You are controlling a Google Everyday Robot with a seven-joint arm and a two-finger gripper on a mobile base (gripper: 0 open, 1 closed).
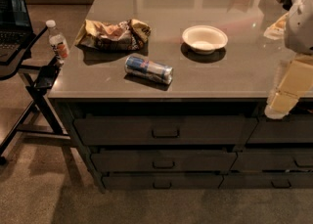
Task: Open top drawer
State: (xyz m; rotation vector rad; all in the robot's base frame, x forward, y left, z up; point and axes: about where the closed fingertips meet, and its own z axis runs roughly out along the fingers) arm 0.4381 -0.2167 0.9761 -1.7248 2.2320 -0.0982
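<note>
The top drawer (159, 130) sits directly under the counter (234, 74), in the wide left stack. Its front is flush with the two drawers below. Its handle (165, 133) is centred.

The gripper (279, 104) hangs at the right, at the counter's front edge, over the neighbouring stack. The drawer handle is well to its left and much lower; there is no contact. The gripper is fully open and holds nothing.

A can (148, 69) lies on the counter above the drawer.

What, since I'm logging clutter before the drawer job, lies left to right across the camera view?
Laptop, water bottle, crumpled snack bag, lying can, white bowl, pincer at the counter edge, far right.
</note>
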